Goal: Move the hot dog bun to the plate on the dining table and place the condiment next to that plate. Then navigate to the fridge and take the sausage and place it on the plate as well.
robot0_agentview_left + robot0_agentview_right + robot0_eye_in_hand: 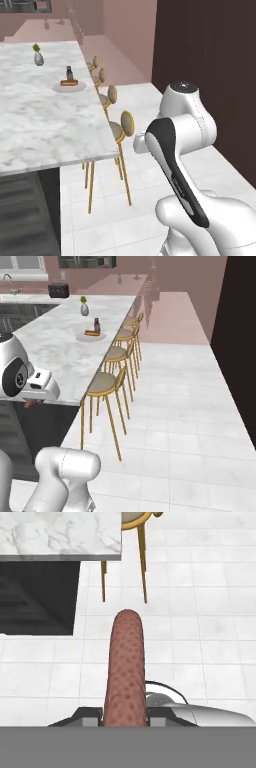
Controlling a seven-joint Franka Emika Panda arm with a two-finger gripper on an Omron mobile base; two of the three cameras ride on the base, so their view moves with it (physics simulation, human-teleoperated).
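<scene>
The sausage (125,667) is clamped between the fingers (90,716), which are closed on its near end; the rest of it juts out ahead of them, above the tiled floor (200,632) (just off the desk's near corner). On the marble desk (40,125), near its far edge on the stool side, the plate (69,87) is seen with the hot dog bun (69,83) on it, and the condiment (69,73) is set just beside the plate. A small vase (38,58) is placed further back.
</scene>
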